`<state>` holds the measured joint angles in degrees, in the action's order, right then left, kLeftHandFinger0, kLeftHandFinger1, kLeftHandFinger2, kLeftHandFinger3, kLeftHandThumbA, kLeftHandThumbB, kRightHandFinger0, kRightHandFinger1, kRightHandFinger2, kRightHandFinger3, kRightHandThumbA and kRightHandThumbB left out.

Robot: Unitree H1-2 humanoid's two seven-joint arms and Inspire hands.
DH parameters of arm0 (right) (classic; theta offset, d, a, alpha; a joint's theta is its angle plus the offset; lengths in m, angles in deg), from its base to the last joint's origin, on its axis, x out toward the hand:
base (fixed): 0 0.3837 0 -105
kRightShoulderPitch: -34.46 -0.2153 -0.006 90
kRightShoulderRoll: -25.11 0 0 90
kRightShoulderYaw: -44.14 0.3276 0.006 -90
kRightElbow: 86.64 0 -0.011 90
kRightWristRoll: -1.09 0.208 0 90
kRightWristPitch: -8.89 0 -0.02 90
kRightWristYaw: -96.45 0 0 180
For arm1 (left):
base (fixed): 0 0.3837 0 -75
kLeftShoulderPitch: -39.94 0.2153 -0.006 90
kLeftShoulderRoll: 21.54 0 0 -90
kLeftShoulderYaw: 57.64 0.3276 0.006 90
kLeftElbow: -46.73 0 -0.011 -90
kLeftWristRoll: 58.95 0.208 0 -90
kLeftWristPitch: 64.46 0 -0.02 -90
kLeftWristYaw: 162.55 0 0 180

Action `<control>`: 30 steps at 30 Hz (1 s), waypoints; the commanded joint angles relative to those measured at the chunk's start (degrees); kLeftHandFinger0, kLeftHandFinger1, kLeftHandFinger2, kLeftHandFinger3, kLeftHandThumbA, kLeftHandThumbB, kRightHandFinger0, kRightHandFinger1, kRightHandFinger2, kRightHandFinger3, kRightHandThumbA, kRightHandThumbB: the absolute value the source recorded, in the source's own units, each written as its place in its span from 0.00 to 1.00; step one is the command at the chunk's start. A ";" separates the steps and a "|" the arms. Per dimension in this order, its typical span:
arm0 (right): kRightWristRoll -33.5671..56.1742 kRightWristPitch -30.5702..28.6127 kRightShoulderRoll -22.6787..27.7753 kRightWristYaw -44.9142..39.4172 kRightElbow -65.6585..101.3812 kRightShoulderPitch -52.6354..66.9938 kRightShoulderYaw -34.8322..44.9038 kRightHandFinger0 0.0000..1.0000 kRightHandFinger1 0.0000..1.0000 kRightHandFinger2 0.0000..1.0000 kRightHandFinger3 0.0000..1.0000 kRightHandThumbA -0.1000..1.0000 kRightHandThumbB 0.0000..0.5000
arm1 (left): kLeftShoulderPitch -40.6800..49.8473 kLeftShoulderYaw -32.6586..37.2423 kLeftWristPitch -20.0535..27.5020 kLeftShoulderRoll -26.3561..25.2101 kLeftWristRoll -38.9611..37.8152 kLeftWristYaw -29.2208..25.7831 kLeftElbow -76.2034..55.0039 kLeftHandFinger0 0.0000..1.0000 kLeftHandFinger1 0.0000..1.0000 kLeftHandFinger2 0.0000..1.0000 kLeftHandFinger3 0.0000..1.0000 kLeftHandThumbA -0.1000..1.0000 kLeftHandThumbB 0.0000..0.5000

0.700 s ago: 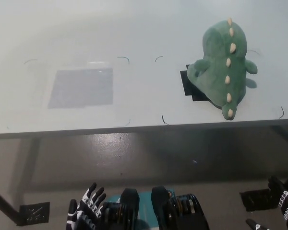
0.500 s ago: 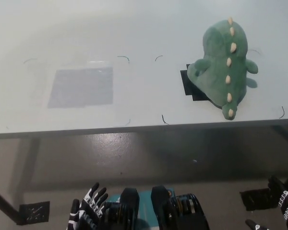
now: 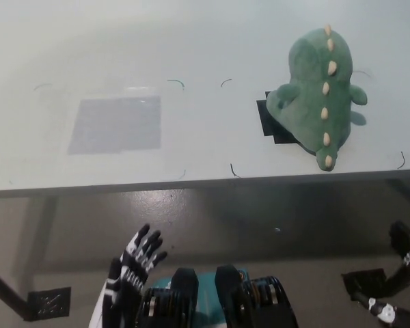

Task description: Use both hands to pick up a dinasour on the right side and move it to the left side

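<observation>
Both of my arms have started to lift: my left robot hand [image 3: 131, 273] has risen from the bottom edge with its fingers spread and empty, and my right robot hand [image 3: 404, 277] has shifted at the lower right, though I cannot tell if it is open. Neither has reached the worktop [image 3: 205, 41] yet. Its green plush dinosaur [image 3: 320, 96] sits untouched on the right, over a black patch [image 3: 265, 119], well apart from the grey square [image 3: 116, 124] on the left.
</observation>
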<state>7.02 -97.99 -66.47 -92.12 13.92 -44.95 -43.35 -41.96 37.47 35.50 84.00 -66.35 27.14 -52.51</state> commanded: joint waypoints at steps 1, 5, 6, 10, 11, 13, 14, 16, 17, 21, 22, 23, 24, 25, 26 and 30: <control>2.04 1.94 0.18 0.47 3.59 -1.86 1.12 1.00 1.00 1.00 1.00 1.00 0.25 | -3.16 0.24 -0.78 0.51 2.69 -1.41 -2.94 1.00 1.00 1.00 1.00 1.00 0.77; 2.16 4.53 0.14 0.65 4.64 -4.50 1.21 1.00 1.00 1.00 1.00 1.00 0.28 | -8.03 -0.70 -3.92 0.25 2.20 -1.82 -5.13 1.00 1.00 1.00 1.00 1.00 0.74; 1.72 4.07 0.05 0.65 4.50 -4.77 1.19 1.00 1.00 1.00 1.00 1.00 0.26 | -8.84 -0.81 -4.53 0.19 2.24 -1.90 -5.32 1.00 1.00 1.00 1.00 1.00 0.75; 1.48 4.86 -0.03 0.69 4.71 -6.40 1.19 1.00 1.00 1.00 1.00 1.00 0.26 | -12.43 -0.85 -5.69 0.41 2.87 -2.10 -5.42 1.00 1.00 1.00 1.00 1.00 0.73; 3.01 6.03 -0.08 0.28 5.42 -7.46 0.93 1.00 1.00 1.00 1.00 0.99 0.28 | -15.72 -0.25 -7.84 0.84 3.26 -2.00 -5.99 1.00 1.00 1.00 1.00 1.00 0.71; 3.80 6.78 -0.55 0.28 5.86 -8.04 0.77 1.00 1.00 1.00 1.00 0.99 0.31 | -18.09 0.22 -9.32 1.02 3.58 -1.84 -6.33 1.00 1.00 1.00 1.00 1.00 0.71; 3.88 6.99 -0.58 0.23 6.00 -8.10 0.75 1.00 1.00 1.00 1.00 0.99 0.31 | -18.48 0.33 -9.65 1.08 3.53 -1.86 -6.32 1.00 1.00 1.00 1.00 1.00 0.71; 3.72 7.31 -1.15 0.40 6.80 -9.39 0.54 1.00 1.00 1.00 1.00 1.00 0.35 | -22.58 1.04 -11.19 1.59 3.67 -1.81 -6.22 1.00 1.00 1.00 1.00 1.00 0.74; 4.02 7.90 -1.19 0.41 7.30 -9.66 0.61 1.00 1.00 1.00 1.00 1.00 0.35 | -23.43 1.31 -11.59 1.67 3.88 -1.86 -6.18 1.00 1.00 1.00 1.00 1.00 0.76; 7.69 10.39 -0.70 -0.12 9.98 -11.93 1.06 1.00 1.00 1.00 1.00 0.99 0.31 | -28.48 2.25 -14.18 2.65 4.47 -2.10 -5.70 1.00 1.00 1.00 1.00 1.00 0.84; 9.18 11.43 -0.80 -0.10 10.71 -12.46 1.20 1.00 1.00 1.00 1.00 0.97 0.31 | -29.91 2.54 -14.60 2.72 4.02 -1.60 -5.32 1.00 1.00 1.00 1.00 1.00 0.84; 9.37 11.96 -0.88 0.06 10.97 -13.25 1.24 1.00 1.00 1.00 1.00 0.97 0.31 | -31.18 2.53 -14.80 2.72 3.73 -1.38 -5.07 1.00 1.00 1.00 1.00 1.00 0.84; 9.59 11.77 -0.80 -0.12 11.35 -13.98 1.18 1.00 1.00 1.00 1.00 0.97 0.27 | -32.89 2.81 -14.93 2.88 3.65 -1.12 -4.59 1.00 1.00 1.00 1.00 1.00 0.85; 10.93 13.30 -0.95 0.11 12.60 -15.05 1.13 1.00 1.00 1.00 1.00 0.96 0.31 | -36.01 3.18 -16.13 3.44 3.80 -1.12 -4.29 1.00 1.00 1.00 1.00 1.00 0.89; 11.40 14.09 -1.08 0.29 13.13 -15.88 1.08 1.00 1.00 1.00 1.00 0.95 0.33 | -37.60 3.16 -16.64 3.47 3.62 -1.04 -3.94 1.00 1.00 1.00 1.00 1.00 0.92; 12.47 16.48 -1.38 1.17 14.64 -18.45 1.40 1.00 1.00 1.00 1.00 0.94 0.34 | -42.13 3.24 -18.28 3.83 4.58 -1.83 -2.44 1.00 1.00 1.00 1.00 1.00 0.88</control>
<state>15.43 -85.29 -67.65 -91.90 25.64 -60.69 -42.88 -79.94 40.39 20.11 86.80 -62.68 25.67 -55.20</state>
